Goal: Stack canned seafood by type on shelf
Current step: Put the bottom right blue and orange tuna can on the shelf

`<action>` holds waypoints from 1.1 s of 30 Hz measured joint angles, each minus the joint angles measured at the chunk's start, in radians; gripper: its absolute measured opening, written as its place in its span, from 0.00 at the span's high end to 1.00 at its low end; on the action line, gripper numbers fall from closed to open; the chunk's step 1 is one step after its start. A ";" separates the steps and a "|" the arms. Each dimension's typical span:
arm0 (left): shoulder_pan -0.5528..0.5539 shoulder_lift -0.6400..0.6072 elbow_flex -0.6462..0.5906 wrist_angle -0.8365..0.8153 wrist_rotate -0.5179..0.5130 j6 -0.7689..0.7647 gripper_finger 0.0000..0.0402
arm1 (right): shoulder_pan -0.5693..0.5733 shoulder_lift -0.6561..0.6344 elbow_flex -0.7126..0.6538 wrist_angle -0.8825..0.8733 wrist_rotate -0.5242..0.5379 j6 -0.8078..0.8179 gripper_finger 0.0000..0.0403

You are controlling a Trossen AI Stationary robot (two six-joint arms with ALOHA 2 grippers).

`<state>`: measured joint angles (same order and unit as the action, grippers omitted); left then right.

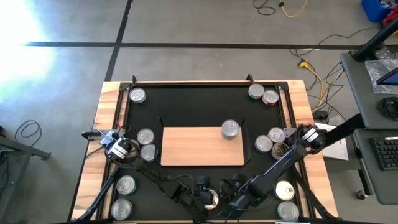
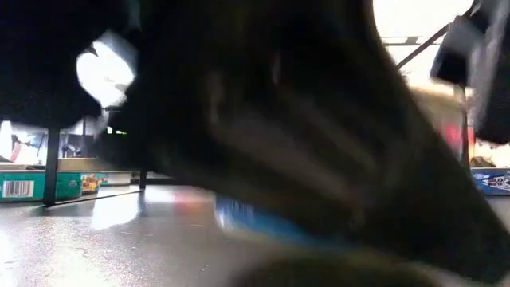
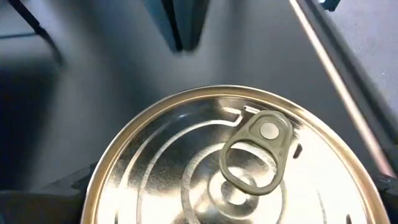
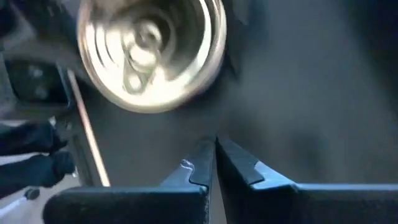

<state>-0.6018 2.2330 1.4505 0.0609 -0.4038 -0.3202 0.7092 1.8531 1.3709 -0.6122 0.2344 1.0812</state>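
**Tin fills the left wrist view**

A gold-topped tin [image 3: 236, 162] with a ring pull is held between the left gripper's fingers, which stand spread around it. The right gripper [image 4: 216, 163] is clenched empty above the black mat [image 1: 199, 106]. One tin [image 1: 231, 129] rests on the shelf [image 1: 193, 146].

You are looking at a robot lab or workshop: a bare grey concrete floor [image 1: 205, 25] with black tape lines [image 1: 186, 45], loose yellow and black cables [image 1: 314, 71], and a grey side desk [image 1: 367, 99] carrying a black keyboard [image 1: 385, 152].
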 joint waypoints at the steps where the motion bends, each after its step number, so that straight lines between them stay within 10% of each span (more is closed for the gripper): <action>1: 0.000 -0.012 0.004 -0.014 0.001 0.000 0.09 | 0.007 -0.016 0.000 -0.026 0.001 0.004 0.97; 16: 0.155 -0.235 -0.004 -0.148 0.007 0.024 0.08 | 0.004 -0.270 0.000 -0.098 0.248 -0.207 0.97; 33: 0.401 -0.242 -0.007 -0.182 0.170 0.234 0.02 | -0.321 -0.325 -0.007 -0.191 0.168 -0.634 0.97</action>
<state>-0.2012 1.9907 1.4438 -0.1211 -0.2341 -0.0860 0.3882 1.5280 1.3643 -0.8032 0.4027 0.4477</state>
